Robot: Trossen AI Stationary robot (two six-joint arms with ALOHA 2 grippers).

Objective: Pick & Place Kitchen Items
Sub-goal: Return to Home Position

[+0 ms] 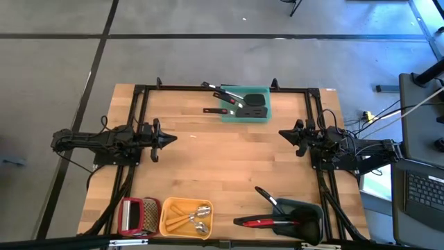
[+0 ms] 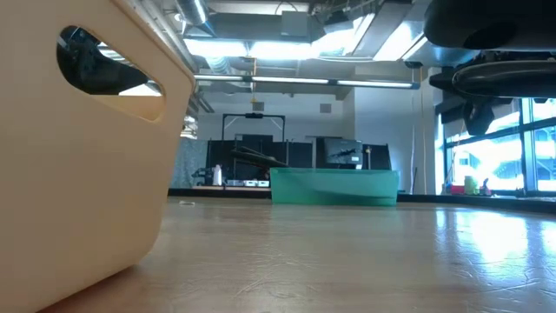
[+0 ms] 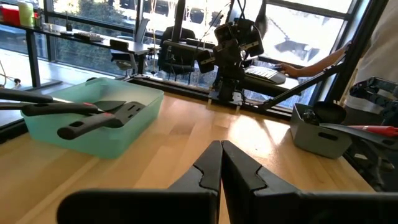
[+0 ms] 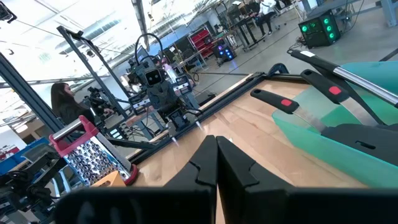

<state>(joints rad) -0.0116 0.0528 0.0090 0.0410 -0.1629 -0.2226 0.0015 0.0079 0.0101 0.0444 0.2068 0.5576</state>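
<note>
— What sits closest?
— A yellow tray (image 2: 87,191), looming at the low view's left. It stands just right of a red-framed grater (image 1: 132,215) and holds orange-handled tools (image 1: 177,221) and shiny metal spoons (image 1: 201,212).
— And across the table?
— Left gripper (image 1: 172,138) at the left side, fingers pressed together, empty. Black spatulas (image 1: 255,111) lie in the teal tray (image 1: 244,119), far middle. Right gripper (image 1: 281,132), likewise closed and empty. Front right, a grey-blue tray (image 1: 313,217) holds a black ladle (image 1: 266,196) and a red-handled utensil (image 1: 260,222).

We see a big yellow bin (image 2: 78,174) very close on the left, with a handle hole (image 2: 109,74) in its side. Far across the wooden counter (image 2: 347,261) sits a teal tray (image 2: 334,186). A dark arm (image 2: 495,74) hangs at top right.
</note>
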